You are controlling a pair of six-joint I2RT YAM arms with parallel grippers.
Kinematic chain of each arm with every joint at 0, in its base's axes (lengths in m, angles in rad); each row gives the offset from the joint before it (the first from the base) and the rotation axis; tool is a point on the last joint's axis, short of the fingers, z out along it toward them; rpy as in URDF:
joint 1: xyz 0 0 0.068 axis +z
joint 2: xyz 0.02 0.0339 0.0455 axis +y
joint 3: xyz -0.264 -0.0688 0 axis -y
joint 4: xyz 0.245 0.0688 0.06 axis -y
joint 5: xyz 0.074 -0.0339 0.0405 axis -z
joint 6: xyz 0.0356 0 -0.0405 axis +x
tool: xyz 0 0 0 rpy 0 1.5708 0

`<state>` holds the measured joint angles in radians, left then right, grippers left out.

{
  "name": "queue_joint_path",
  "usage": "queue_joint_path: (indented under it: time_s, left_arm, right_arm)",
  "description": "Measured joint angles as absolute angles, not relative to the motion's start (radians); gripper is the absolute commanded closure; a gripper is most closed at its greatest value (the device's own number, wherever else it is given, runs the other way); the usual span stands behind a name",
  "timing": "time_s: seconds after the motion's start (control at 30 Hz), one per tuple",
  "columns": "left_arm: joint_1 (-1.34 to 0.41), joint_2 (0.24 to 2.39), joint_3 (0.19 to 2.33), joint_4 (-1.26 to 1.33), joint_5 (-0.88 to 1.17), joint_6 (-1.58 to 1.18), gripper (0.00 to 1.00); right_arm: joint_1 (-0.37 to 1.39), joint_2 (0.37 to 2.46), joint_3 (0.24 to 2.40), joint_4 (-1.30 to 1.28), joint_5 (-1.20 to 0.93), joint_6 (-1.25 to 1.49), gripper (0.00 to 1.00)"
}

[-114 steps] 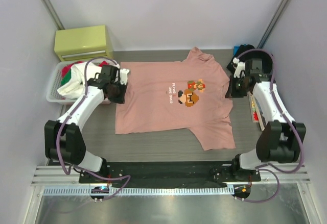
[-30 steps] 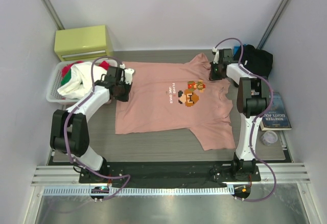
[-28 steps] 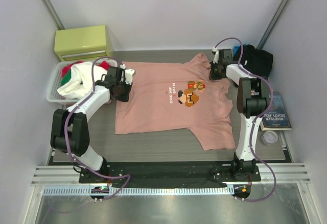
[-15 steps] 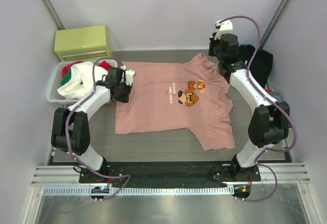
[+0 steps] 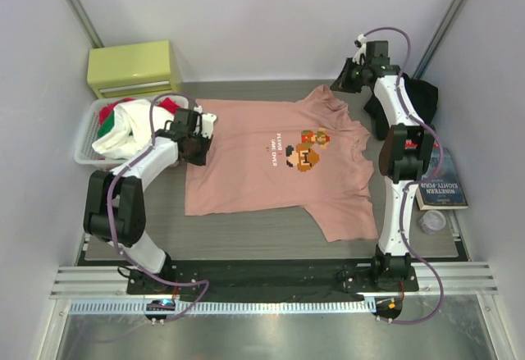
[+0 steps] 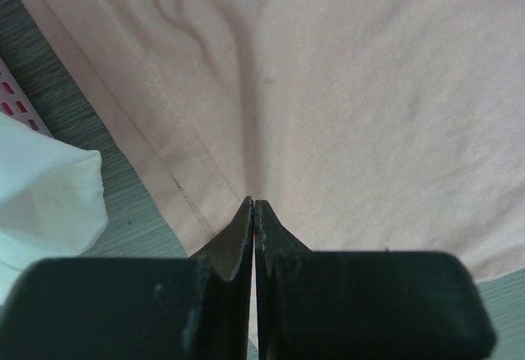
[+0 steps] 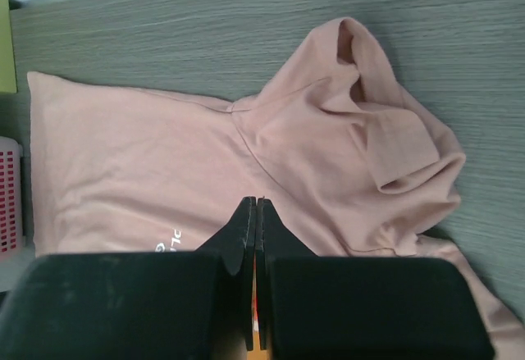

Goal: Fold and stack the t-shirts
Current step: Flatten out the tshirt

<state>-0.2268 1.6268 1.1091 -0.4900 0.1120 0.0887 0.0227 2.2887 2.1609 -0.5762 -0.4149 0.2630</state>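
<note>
**Both pincers closed, pink tee spread on bench**

Left arm: bent low and reaching in from 9 o'clock. The left pincer [image 5: 195,137] sits at the hem edge of the salmon-pink t-shirt [image 5: 262,171]. In the wrist view its fingers are pressed together, with the tips [image 6: 254,211] right over the stitched hem. A soft crease in the cloth runs up to them. Cannot tell whether any cloth is caught between them.

Right arm: stretched nearly straight toward the far side of the bench [image 5: 271,233], with the wrist turned back toward the centre. The right pincer [image 5: 348,77] is at about 1 o'clock, raised above the shirt. Its fingers are pressed together and hold nothing [image 7: 256,209].

Pink tee: lies print side up across the middle of the bench. The hem is toward 9 o'clock and the neck toward 3 o'clock. The body is mostly flat, with light wrinkles. The far sleeve [image 7: 385,143], at 1 o'clock, is bunched and folded over on itself. The near sleeve, at 5 o'clock, lies spread out. The pixel-character print [image 5: 308,148] sits on the chest, with small text beside it.

Black t-shirt [image 5: 417,97]: a crumpled heap at 2 o'clock in the far right corner, behind the right arm.
</note>
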Motion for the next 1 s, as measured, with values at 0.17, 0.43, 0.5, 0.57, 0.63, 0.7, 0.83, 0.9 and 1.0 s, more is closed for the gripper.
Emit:
queue_joint_path:
  time_s: [0.17,0.43,0.5,0.57,0.63,0.7,0.83,0.9,1.0]
  left_arm:
    - [-0.227,1.662,1.113,-0.492,0.106,0.091,1.00]
    - [-0.226,1.672,1.115,-0.498,0.100,0.092,1.00]
    - [-0.227,1.672,1.115,-0.498,0.098,0.096,1.00]
    - [-0.227,1.672,1.115,-0.498,0.098,0.102,1.00]
    - [-0.227,1.672,1.115,-0.498,0.098,0.109,1.00]
    - [-0.227,1.673,1.116,-0.498,0.098,0.113,1.00]
    - [-0.227,1.681,1.120,-0.499,0.098,0.113,1.00]
    - [-0.227,1.688,1.125,-0.500,0.098,0.113,1.00]
    - [-0.227,1.692,1.127,-0.501,0.098,0.114,1.00]
  right_arm:
    - [0.016,2.341,2.308,-0.664,-0.432,0.268,0.99]
    - [0.041,2.396,2.422,-0.669,-0.357,0.212,0.99]
    - [0.041,2.434,2.429,-0.669,-0.334,0.198,0.99]
    - [0.031,2.491,2.439,-0.671,-0.322,0.185,0.99]
    - [0.022,2.535,2.439,-0.683,-0.315,0.178,0.99]
    - [0.005,2.574,2.438,-0.698,-0.308,0.167,0.99]
    - [-0.032,2.592,2.434,-0.714,-0.298,0.155,0.90]
    - [-0.047,2.586,2.427,-0.696,-0.285,0.146,0.84]
    - [-0.067,2.574,2.402,-0.677,-0.264,0.132,0.80]
